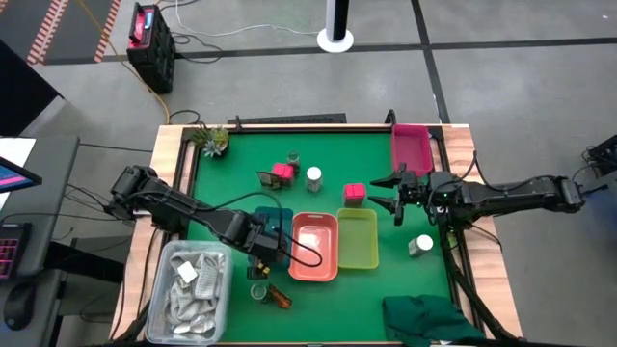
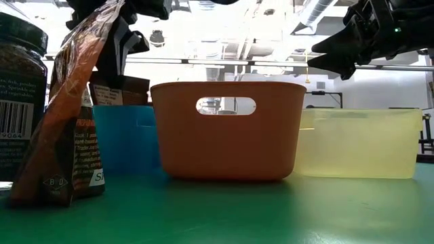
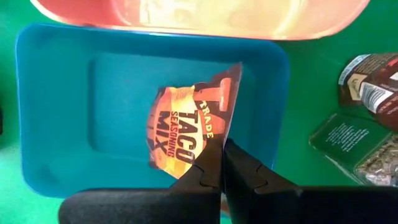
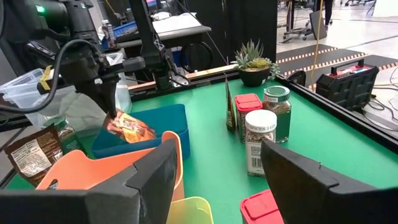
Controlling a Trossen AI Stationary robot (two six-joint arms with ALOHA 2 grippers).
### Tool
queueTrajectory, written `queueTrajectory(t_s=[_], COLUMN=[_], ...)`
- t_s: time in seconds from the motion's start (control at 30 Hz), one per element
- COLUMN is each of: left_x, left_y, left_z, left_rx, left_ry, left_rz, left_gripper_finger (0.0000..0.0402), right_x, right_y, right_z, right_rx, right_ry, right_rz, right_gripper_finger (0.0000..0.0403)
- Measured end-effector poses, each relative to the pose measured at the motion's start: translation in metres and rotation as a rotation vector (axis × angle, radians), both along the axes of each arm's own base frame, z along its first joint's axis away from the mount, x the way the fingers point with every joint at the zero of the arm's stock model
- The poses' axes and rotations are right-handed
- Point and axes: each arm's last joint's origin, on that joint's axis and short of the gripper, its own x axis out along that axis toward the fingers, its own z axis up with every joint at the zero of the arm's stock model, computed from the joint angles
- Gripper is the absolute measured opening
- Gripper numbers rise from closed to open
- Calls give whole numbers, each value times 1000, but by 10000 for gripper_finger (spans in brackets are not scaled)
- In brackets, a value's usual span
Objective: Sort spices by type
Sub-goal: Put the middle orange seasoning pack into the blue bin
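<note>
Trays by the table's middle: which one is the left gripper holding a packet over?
The blue tray. The left gripper pinches a taco seasoning packet above it; the orange tray and yellow-green tray sit alongside, with no gripper over them.

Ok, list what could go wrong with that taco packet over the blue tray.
1. The left tool pinches the taco seasoning packet only by one edge, so it may slip or swing before release.
2. The packet hangs tilted above the blue tray; dropped like this, it could catch the rim or land against the orange tray beside it.
3. Another dark packet and a jar stand near the blue tray; a withdrawing arm might tip them.
</note>
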Motion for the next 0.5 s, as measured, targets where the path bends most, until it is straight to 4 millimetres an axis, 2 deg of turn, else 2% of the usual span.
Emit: queueTrajectory(t_s=[0.13, 0.37, 0.5], left_x=[-2, -11, -12], left_y=[3, 23, 31], left_z=[4, 30, 36], left_rx=[-3, -63, -68], left_ry=[-5, -83, -112], left_rz=[6, 61, 74], left_gripper_finger=[1, 1, 0], right_x=[0, 0, 0], right_y=[0, 0, 0], right_z=[0, 0, 0], right_rx=[-2, -2, -2], right_ry=[0, 1, 1], right_rz=[0, 0, 0], right_gripper_finger=[260, 260, 260])
